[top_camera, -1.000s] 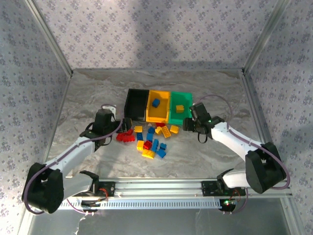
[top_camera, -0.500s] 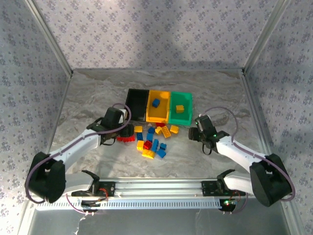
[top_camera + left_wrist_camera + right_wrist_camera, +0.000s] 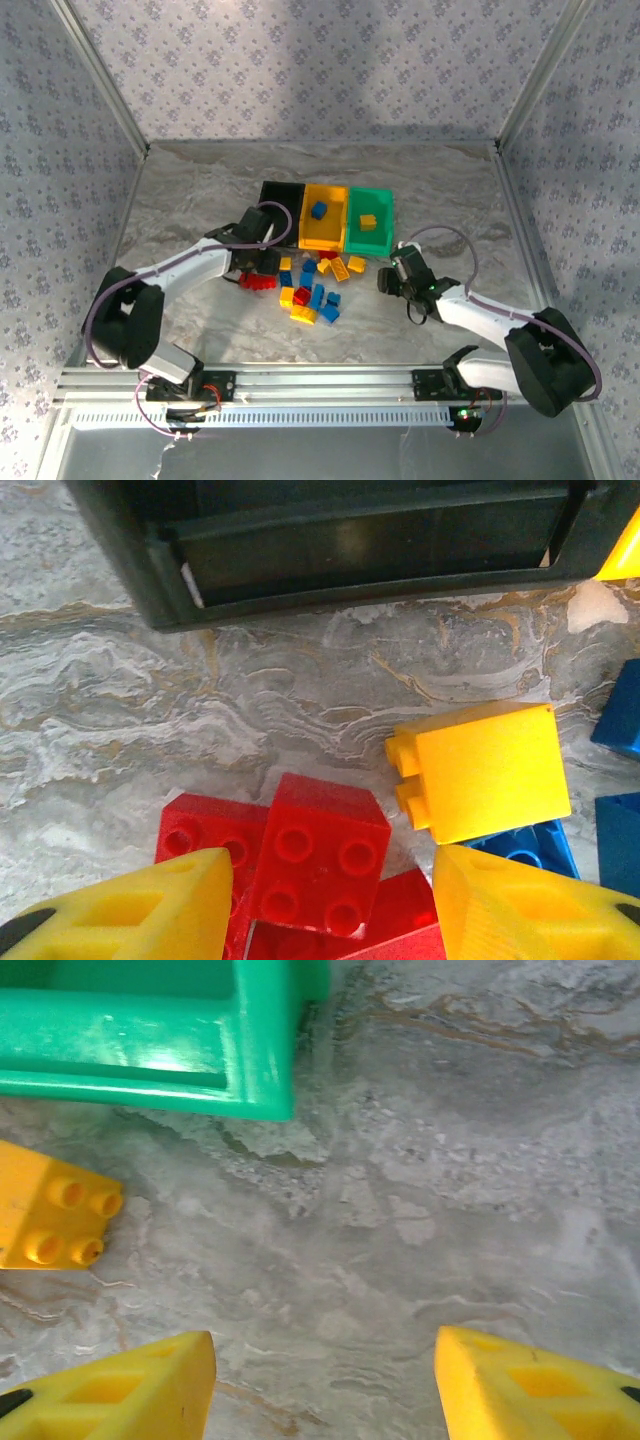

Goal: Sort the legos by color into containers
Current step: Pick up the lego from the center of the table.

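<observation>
Shifting right since a second ago: seeing left gripper [image 3: 263,264] now sitting over the red legos [image 3: 258,282], just in front of the black bin [image 3: 279,205]. Also seeing right gripper [image 3: 386,282] pulled back from the green bin [image 3: 384,203] toward the near edge.

Looking through left wrist: straddling a red brick [image 3: 320,855] with jaws spread, gap showing on both sides, not pinching. Noting more red bricks touching it underneath. Seeing tipped yellow brick [image 3: 485,770] lying on its side just right of it, blue bricks [image 3: 522,846] tucked against that one. Facing black bin wall ahead.

Looking through right wrist: holding jaws spread over bare marbled table [image 3: 480,1140]. Seeing green bin corner upper left, lone yellow brick [image 3: 55,1222] at left edge, apart from the bin.

Checking bins from above: spotting blue brick [image 3: 318,210] lying in the yellow-orange bin [image 3: 322,243], binned yellow brick [image 3: 368,222] in the green bin. Seeing remaining loose legos [image 3: 312,290] piled between the grippers, just in front of the bins.
</observation>
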Tool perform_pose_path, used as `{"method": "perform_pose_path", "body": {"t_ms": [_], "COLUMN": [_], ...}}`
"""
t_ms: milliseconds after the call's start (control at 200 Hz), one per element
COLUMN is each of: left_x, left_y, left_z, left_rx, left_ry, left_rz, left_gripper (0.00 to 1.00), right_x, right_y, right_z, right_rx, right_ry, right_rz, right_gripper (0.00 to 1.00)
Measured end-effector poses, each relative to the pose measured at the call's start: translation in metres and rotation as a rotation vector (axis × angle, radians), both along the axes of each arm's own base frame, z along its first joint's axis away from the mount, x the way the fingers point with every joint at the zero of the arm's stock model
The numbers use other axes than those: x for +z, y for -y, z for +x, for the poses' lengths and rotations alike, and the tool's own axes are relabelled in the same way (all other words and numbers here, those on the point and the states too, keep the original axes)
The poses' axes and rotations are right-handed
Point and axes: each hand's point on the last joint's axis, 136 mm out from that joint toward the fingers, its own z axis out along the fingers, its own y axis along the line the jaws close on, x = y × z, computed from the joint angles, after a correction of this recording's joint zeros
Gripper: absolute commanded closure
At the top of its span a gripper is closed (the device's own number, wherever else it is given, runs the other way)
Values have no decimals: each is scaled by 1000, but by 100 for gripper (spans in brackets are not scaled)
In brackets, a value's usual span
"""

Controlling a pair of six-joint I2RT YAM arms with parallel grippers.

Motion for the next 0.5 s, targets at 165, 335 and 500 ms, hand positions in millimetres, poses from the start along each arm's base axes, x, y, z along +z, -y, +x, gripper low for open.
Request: {"method": "perform_pose_path", "body": {"t_ms": [165, 335, 500], "left_x": [-13, -13, -10], "left_y": [2, 5, 3], "left_z": [4, 7, 7], "left_rx": [-10, -32, -34], "left_ry": [-32, -22, -17], "left_rz": [95, 177, 201], "left_gripper": [52, 66, 75], "right_x": [1, 4, 22], "right_y": [0, 6, 13], "right_z": [2, 5, 6], "right_rx": [-5, -26, -47], "right_ry": [12, 20, 52], "right_rz": [-4, 2, 22], "right_gripper": [39, 39, 39]}}
